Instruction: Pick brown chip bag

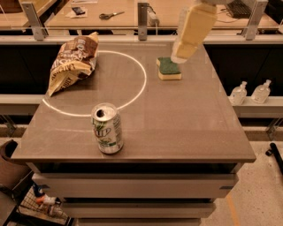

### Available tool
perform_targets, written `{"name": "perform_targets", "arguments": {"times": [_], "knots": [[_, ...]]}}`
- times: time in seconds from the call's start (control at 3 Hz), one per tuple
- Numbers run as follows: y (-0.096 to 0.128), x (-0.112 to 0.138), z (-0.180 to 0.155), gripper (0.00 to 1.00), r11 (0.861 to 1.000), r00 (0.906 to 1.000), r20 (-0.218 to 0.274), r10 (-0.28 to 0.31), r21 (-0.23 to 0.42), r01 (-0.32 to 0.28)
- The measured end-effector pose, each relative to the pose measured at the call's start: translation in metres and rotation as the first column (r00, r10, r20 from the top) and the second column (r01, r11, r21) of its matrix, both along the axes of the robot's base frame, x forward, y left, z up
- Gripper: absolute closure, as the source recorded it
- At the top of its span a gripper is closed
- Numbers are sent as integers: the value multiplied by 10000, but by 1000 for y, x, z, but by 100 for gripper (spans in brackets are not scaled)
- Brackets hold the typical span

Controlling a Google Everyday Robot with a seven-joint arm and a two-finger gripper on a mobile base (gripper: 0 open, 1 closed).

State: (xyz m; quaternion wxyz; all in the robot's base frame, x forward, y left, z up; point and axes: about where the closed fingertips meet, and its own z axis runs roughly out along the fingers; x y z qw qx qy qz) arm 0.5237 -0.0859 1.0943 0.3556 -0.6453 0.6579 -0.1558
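Hand (181, 54) above sponge (169, 69): cream-yellow, blocky, tapered; white rounded link on top.

Grey-brown table (185, 123) with white circle (144, 79), wooden benches (128, 13) behind (pincer (180, 55) over the table's far right), speckled floor (261, 194)

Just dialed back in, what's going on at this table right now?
The robot's arm extends in from the far right, and its gripper hangs well above the green-topped sponge on the far side of the table. The brown chip bag lies untouched at the far left, well apart from the gripper and partly over the white circle. A soda can stands upright near the front. The pick has not yet begun.
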Motion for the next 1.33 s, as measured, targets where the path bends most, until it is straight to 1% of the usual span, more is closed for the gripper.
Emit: {"name": "perform_targets", "arguments": {"times": [0.33, 0.67, 1.0, 1.33], "knots": [[53, 21, 2, 0, 9971, 9963, 409, 755, -77, -752], [87, 53, -1, 0, 9934, 9918, 575, 1145, 11, -1148], [109, 90, -17, 0, 9881, 9885, 326, 1476, 397, -1488], [122, 129, -41, 0, 9833, 9866, -168, 1622, 864, -1602]]}}
